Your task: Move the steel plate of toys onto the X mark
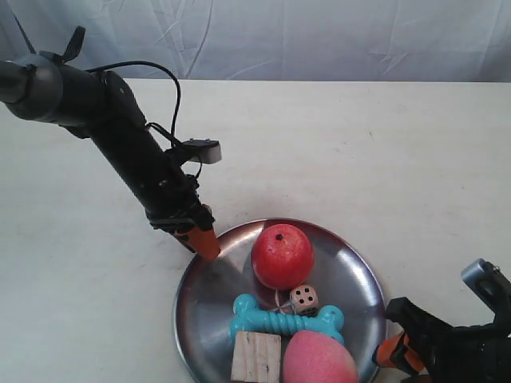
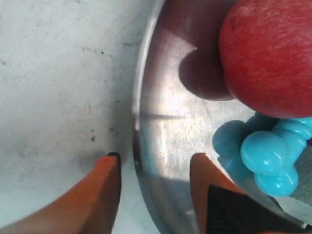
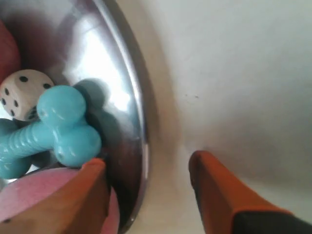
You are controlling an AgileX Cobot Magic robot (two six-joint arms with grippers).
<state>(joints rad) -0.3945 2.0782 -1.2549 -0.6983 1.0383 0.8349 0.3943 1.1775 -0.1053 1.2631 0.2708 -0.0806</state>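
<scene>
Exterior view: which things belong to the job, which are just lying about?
Job: steel plate, red ball, pink egg, turquoise bone, die, wooden block; left hand, right hand straddling its rim. X mark not in view.
Lying about: no loose items seen; only table, curtain.

The steel plate point(image 1: 200, 311) is shiny silver. On it: a red ball point(image 1: 282, 255), a turquoise ribbed bone point(image 1: 283, 321), a cream die point(image 1: 303, 299) with black dots, a pale wooden block point(image 1: 256, 357), a pink egg point(image 1: 319, 361). The table point(image 1: 359, 152) is off-white. The left end effector point(image 2: 156, 160) and right end effector point(image 3: 146, 160) are orange.
</scene>
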